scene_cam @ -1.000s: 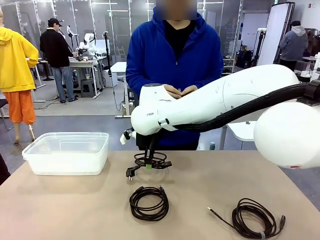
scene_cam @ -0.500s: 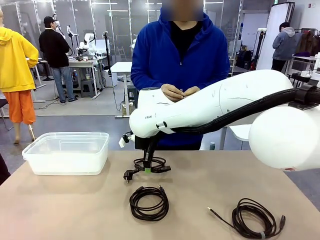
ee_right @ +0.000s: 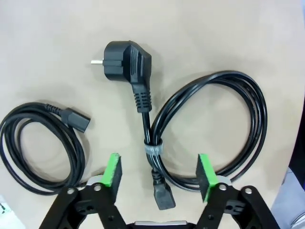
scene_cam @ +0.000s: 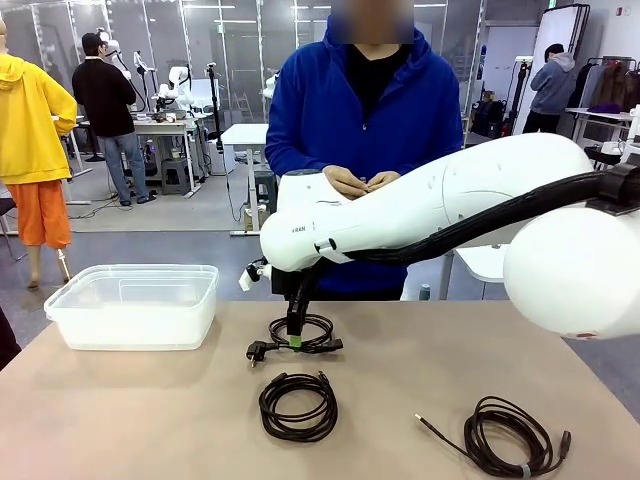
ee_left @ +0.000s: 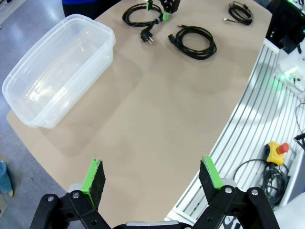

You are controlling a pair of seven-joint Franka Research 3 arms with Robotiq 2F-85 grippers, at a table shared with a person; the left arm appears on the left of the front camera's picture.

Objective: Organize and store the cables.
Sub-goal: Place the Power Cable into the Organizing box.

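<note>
Three cables lie on the tan table. The far coil with a wall plug lies flat under my right gripper, whose jaws stand open on either side of its taped neck, pads clear of the cord. A second coil lies just in front of it. A larger coil rests at the front right. My left gripper hovers high over the table's left end, open and holding nothing. In its view the coils lie far off.
A clear plastic bin stands on the table's left side. A person in a blue hoodie stands at the far edge with hands together. A red stop button sits beside the table.
My right gripper has gone from shut on the plug cable to open. The coil, held slightly raised before, now lies flat on the table. The left arm has not moved.
</note>
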